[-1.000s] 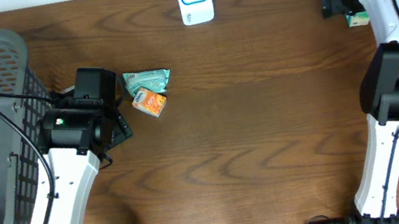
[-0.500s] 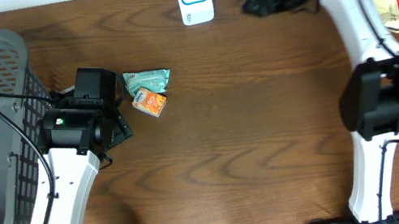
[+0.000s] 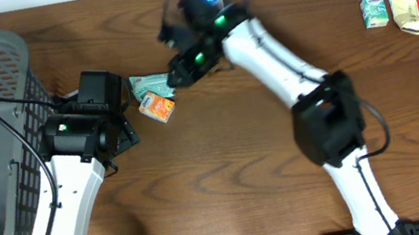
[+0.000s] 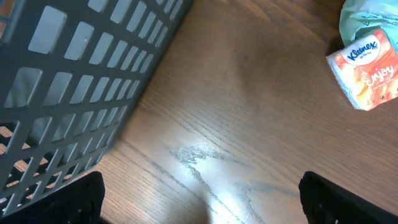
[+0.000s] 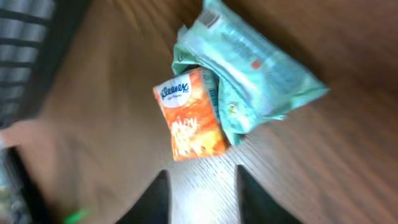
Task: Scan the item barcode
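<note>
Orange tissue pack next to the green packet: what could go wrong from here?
The orange Kleenex tissue pack touches the mint-green plastic packet, so the right tool above might catch both. The left arm sits close beside them; the arms could bump.

"Kleenex" and "Enjoy" on the orange tissue pack (image 4: 367, 71)

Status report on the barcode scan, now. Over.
Left gripper open, empty, beside basket. Right gripper jaws apart, empty, above orange Kleenex pack and green packet, the two touching. Nothing blocking either pack.
</note>
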Motion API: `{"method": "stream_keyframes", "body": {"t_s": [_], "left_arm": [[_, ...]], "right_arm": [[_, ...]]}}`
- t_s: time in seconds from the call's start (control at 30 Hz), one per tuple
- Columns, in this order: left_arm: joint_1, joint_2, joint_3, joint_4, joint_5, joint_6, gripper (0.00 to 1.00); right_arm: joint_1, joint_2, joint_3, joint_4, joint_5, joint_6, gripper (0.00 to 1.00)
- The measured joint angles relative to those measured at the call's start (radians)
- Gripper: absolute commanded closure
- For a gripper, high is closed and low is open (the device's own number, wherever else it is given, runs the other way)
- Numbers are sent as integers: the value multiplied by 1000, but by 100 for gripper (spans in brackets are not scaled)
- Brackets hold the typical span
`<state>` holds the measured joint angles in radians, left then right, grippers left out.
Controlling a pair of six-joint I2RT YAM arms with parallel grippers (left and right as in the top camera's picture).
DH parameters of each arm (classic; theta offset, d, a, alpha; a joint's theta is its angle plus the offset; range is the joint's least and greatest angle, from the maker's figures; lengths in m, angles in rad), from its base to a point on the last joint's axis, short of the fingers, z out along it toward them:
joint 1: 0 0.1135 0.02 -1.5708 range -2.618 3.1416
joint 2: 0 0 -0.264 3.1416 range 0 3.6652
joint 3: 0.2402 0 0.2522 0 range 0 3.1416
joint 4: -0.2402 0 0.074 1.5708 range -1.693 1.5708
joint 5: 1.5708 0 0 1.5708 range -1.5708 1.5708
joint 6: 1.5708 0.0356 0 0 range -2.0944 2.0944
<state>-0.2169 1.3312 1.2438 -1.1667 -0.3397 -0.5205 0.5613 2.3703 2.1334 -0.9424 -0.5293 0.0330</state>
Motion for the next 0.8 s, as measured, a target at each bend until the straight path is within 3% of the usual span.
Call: {"method": "stream_keyframes", "body": {"t_s": [0.2,0.6,0.8], "left_arm": [[0,0,0,0,0,0,2],[0,0,0,0,0,0,3],[0,0,0,0,0,0,3]], "right_arm": [[111,2,-3,51,166,132,99],[194,100,-3,153,322,274,99],[196,127,9,97,372,278,99]]}}
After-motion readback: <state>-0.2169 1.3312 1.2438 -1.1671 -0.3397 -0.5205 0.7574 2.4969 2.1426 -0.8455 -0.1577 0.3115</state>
